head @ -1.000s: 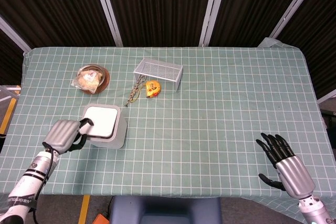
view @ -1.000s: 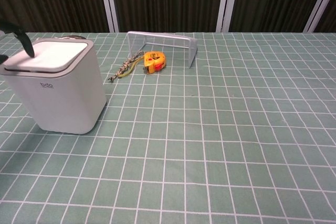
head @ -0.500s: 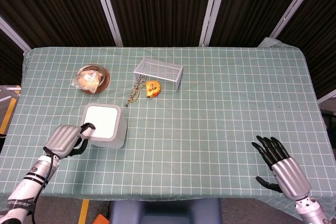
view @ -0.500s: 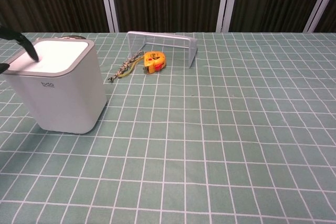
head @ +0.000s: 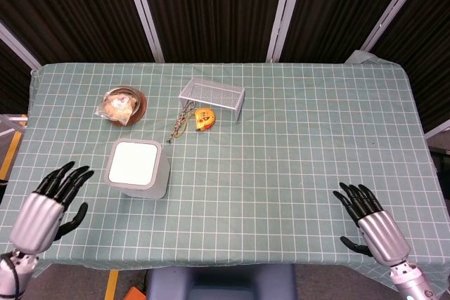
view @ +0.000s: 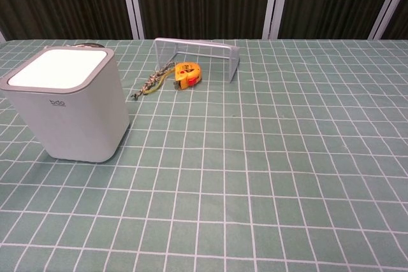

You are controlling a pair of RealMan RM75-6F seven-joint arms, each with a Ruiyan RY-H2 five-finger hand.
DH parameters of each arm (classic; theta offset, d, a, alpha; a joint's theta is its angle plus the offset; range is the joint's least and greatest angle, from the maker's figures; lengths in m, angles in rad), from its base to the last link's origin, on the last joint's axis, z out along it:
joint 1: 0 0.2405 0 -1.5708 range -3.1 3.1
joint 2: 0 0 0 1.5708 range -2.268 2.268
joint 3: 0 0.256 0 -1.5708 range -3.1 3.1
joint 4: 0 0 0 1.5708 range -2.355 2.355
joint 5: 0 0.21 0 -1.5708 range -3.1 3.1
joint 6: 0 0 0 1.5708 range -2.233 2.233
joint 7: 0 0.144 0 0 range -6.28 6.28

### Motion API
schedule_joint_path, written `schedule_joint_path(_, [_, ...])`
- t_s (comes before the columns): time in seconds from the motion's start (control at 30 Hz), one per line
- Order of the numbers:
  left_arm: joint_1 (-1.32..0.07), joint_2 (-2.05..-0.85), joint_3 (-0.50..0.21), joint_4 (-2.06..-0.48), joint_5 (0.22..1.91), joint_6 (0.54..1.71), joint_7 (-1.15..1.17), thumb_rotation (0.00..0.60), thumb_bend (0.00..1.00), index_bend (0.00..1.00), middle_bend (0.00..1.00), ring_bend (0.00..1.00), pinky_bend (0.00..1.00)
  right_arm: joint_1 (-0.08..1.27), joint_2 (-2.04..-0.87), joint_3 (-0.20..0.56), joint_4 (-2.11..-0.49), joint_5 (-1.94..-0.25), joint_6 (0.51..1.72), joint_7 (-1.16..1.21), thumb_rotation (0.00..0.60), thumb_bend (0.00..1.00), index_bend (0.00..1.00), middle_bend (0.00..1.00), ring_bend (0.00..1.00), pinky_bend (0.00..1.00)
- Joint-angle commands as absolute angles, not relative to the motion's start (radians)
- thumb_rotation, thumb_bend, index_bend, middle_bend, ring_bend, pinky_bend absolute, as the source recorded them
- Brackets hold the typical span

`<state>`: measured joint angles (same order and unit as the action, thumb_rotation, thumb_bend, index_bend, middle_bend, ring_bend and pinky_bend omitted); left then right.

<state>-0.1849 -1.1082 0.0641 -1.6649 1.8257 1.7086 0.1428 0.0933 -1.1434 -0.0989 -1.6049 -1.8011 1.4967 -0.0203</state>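
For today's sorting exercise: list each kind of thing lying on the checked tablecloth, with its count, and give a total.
White bin: 1
Yellow tape measure: 1
Wire mesh rack: 1
Braided cord: 1
Brown plate with wrapped food: 1
Total: 5

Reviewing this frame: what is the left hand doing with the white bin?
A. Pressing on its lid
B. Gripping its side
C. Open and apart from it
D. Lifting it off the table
C: in the head view the left hand has its fingers spread, holds nothing, and sits clear of the white bin, which stands on the table.
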Motion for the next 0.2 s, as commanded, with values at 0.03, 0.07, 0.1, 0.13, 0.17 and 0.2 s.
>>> schedule_joint_path(0.03, [-0.034, -1.206, 0.138, -1.472, 1.737, 1.751, 0.025, 0.6, 0.43, 0.12, 0.0, 0.0, 0.0, 0.095, -1.158, -0.092, -1.598, -1.791, 1.486, -0.046, 0.6, 0.26, 0.0, 0.0, 0.0, 0.0])
schedule_joint_path(0.07, [-0.032, -1.195, 0.129, -1.484, 1.716, 1.743, 0.02, 0.6, 0.42, 0.11, 0.0, 0.0, 0.0, 0.096, -1.162, -0.092, -1.6, -1.785, 1.478, -0.053, 0.6, 0.26, 0.0, 0.0, 0.0, 0.0])
schedule_joint_path(0.1, [-0.031, -1.187, 0.122, -1.489, 1.701, 1.735, 0.033, 0.6, 0.42, 0.11, 0.0, 0.0, 0.0, 0.097, -1.165, -0.091, -1.601, -1.783, 1.476, -0.055, 0.6, 0.26, 0.0, 0.0, 0.0, 0.0])
schedule_joint_path(0.13, [-0.03, -1.181, 0.114, -1.497, 1.687, 1.727, 0.048, 0.6, 0.42, 0.11, 0.0, 0.0, 0.0, 0.097, -1.168, -0.088, -1.6, -1.78, 1.476, -0.063, 0.6, 0.26, 0.0, 0.0, 0.0, 0.0])
schedule_joint_path(0.17, [-0.03, -1.177, 0.11, -1.504, 1.679, 1.721, 0.049, 0.6, 0.42, 0.11, 0.0, 0.0, 0.0, 0.096, -1.17, -0.087, -1.6, -1.778, 1.476, -0.067, 0.6, 0.26, 0.0, 0.0, 0.0, 0.0])
schedule_joint_path(0.2, [-0.029, -1.172, 0.109, -1.51, 1.674, 1.715, 0.047, 0.6, 0.42, 0.11, 0.0, 0.0, 0.0, 0.096, -1.171, -0.087, -1.601, -1.777, 1.476, -0.067, 0.6, 0.26, 0.0, 0.0, 0.0, 0.0])
